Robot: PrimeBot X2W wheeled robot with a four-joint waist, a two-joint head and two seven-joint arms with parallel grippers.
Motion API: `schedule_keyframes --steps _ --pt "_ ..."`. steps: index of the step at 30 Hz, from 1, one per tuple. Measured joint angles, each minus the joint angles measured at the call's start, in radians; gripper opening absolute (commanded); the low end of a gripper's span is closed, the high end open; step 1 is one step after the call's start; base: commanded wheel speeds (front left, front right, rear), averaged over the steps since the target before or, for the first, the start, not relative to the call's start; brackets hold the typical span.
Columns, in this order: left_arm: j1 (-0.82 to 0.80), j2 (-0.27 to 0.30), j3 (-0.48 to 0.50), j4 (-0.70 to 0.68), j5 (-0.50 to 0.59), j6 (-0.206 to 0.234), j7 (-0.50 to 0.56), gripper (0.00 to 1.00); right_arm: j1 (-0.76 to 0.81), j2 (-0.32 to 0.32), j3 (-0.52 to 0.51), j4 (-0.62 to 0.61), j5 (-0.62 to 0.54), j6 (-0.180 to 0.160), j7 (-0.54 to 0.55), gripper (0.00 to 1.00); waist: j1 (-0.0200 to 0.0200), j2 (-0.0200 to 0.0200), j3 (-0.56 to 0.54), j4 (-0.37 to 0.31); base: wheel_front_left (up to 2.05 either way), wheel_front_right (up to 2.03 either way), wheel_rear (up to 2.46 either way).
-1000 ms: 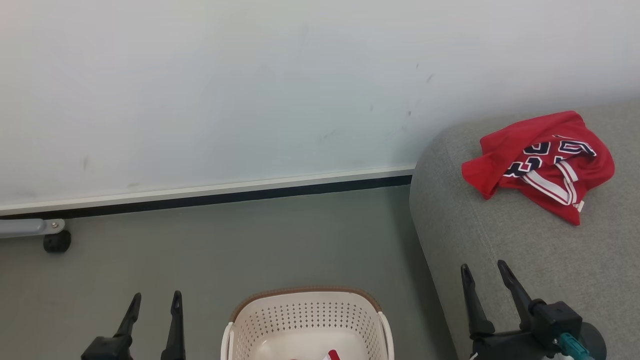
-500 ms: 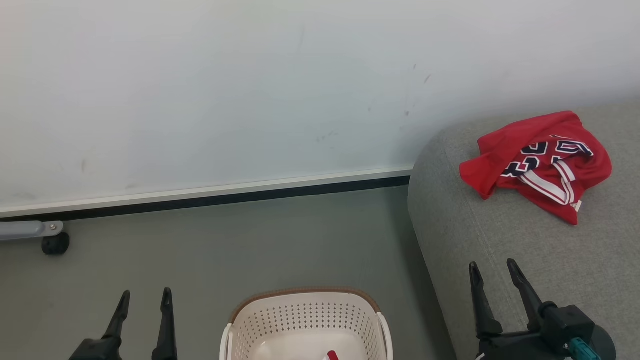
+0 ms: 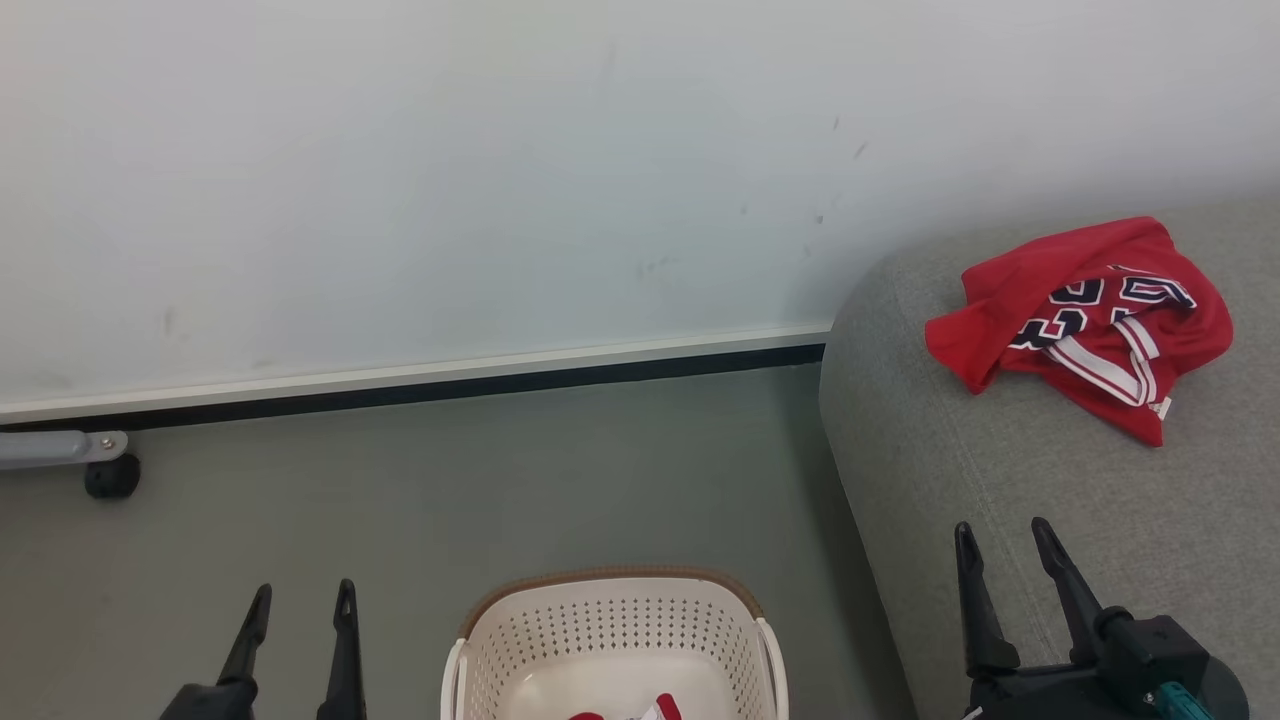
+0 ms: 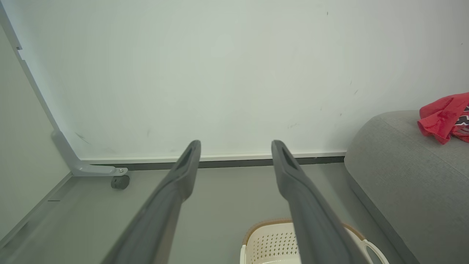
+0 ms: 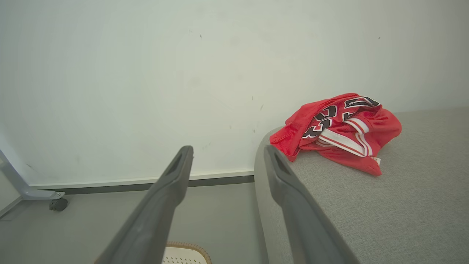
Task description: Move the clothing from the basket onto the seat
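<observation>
Nearest to me, the left gripper hung over the grey floor, its two dark fingers apart with nothing between them. The right gripper was by the near edge of the seat, fingers likewise spread and empty. Between the two stood the basket on the floor, just beside the seat's end; a bit of red clothing showed at its bottom. Farther back, a crumpled red garment with white-striped trim lay on the seat near the wall. Off to the left, a black caster sat at the wall's foot.
</observation>
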Motion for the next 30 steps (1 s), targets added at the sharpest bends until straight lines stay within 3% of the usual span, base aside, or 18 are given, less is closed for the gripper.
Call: schedule_keyframes --steps 14,21,30 --pt "-0.119 -0.028 -0.132 0.063 0.067 -0.046 0.018 1.00 -0.055 -0.048 -0.116 -0.058 -0.002 -0.001 0.000 1.00 0.0003 0.0001 0.116 -0.006 0.00 0.00 0.00" --pt "-0.208 -0.090 -0.235 0.183 0.112 -0.078 0.068 1.00 -0.098 -0.068 -0.161 -0.087 -0.006 -0.006 0.000 1.00 0.0003 0.0002 0.206 -0.016 0.00 0.00 0.00" --pt "-0.335 -0.112 -0.298 0.357 0.160 -0.107 0.131 1.00 -0.184 -0.062 -0.147 -0.150 -0.041 -0.009 0.000 1.00 0.0004 0.0002 0.339 -0.052 0.00 0.00 0.00"
